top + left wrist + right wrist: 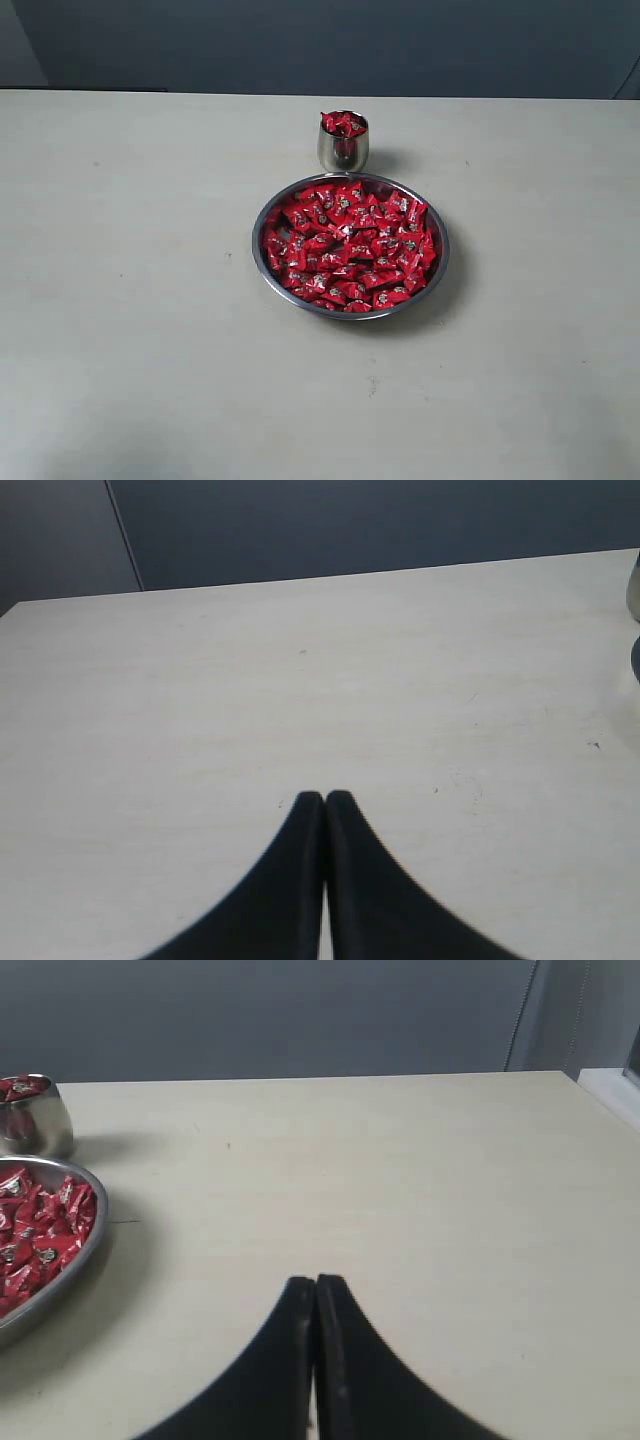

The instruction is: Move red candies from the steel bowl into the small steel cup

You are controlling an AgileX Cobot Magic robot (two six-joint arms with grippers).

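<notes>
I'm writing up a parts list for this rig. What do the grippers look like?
Only the jaws show. The left gripper and right gripper look alike. Each has two matte black jaws, broad at the base and curving inward to narrow, rounded tips. No cables, markings or labels are visible. The arms themselves are outside every view.

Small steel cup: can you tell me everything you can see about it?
The small steel cup is a shiny, mirror-like tumbler with a rounded base, standing upright on the pale table. It is filled with red candies that heap above its rim, and its side reflects some red. It stands just beyond the far edge of the wide steel bowl, so close that I cannot tell whether they touch.
</notes>
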